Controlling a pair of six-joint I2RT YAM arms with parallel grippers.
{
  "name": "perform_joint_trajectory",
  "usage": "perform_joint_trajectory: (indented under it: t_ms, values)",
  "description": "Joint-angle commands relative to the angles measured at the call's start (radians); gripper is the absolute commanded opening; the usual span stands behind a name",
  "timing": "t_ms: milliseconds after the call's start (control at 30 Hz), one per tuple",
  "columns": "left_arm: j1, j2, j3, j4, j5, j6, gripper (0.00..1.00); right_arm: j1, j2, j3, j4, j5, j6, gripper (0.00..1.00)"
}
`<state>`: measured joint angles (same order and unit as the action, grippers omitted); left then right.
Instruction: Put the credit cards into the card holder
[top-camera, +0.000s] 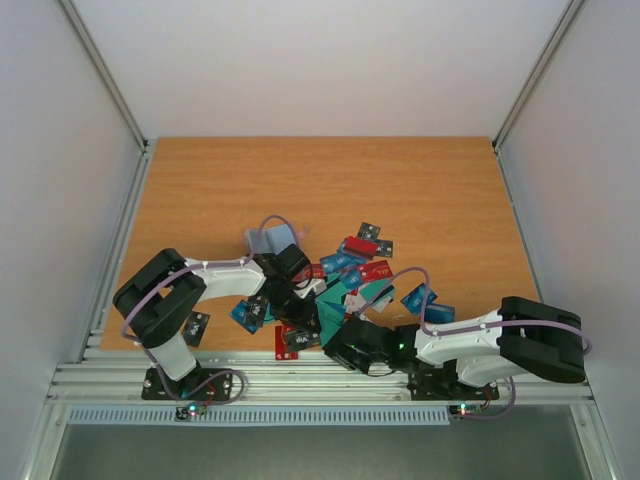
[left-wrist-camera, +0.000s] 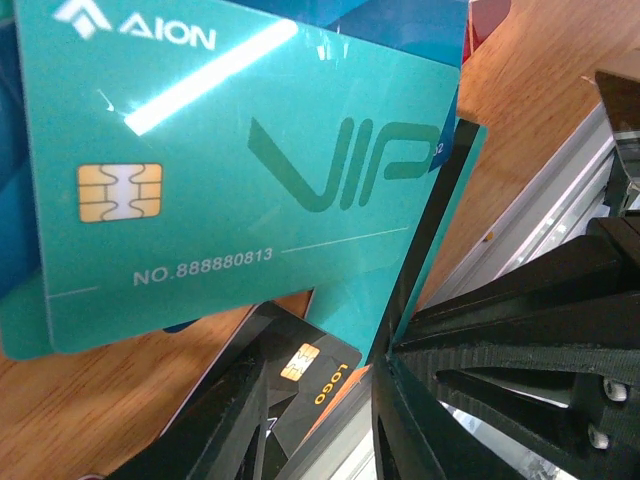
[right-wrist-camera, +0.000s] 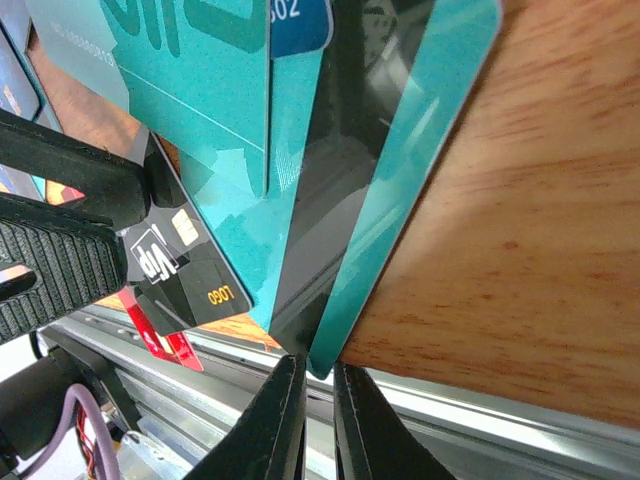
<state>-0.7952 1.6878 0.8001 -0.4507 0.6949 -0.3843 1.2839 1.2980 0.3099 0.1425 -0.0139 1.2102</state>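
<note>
Teal credit card (right-wrist-camera: 420, 170) has its corner pinched between the nearly closed jaws of the right gripper (right-wrist-camera: 318, 395). The left gripper (top-camera: 297, 292) is partly open.

Credit cards (top-camera: 360, 246) heaped, overlapping; card holder (top-camera: 272, 240) at heap's far-left edge.

The card holder (top-camera: 270, 240) lies on the tabletop (top-camera: 420, 180). The credit cards (top-camera: 368, 270) spread in an overlapping heap from just right of the card holder down toward the near edge. A lone card (top-camera: 196, 326) lies nearer and to the left of the card holder, apart from the heap. The left hand (top-camera: 303, 303) sits over the heap just before the card holder. The right hand (top-camera: 330, 335) lies nearer still, at the edge, with a tilted card (right-wrist-camera: 420, 150) caught by its corner between the fingertips.
</note>
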Motion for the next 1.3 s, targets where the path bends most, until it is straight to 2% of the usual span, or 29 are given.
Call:
perform_joint_trajectory:
  t_ms: [0,233,400,600,933,1267]
  values:
    - [-0.004,0.036,-0.012,0.008,-0.017,0.012,0.32,-0.035,0.025,0.035,0.065,0.101,-0.048,0.10]
    - [-0.004,0.032,-0.012,0.006,-0.007,0.008,0.30,-0.037,0.013,0.077,0.053,0.095,-0.098,0.10]
    - [-0.004,0.018,-0.008,0.005,0.000,0.000,0.30,-0.041,-0.007,0.081,0.025,0.106,-0.100,0.01]
    - [-0.005,-0.029,0.004,-0.004,-0.003,-0.018,0.29,-0.044,-0.026,0.088,-0.036,0.107,-0.079,0.01]
    - [-0.005,-0.125,0.076,-0.068,-0.071,-0.024,0.30,-0.044,-0.128,0.202,-0.387,0.156,-0.132,0.01]
    - [0.004,-0.220,0.105,-0.108,-0.151,-0.019,0.34,-0.054,-0.213,0.259,-0.567,0.200,-0.165,0.01]
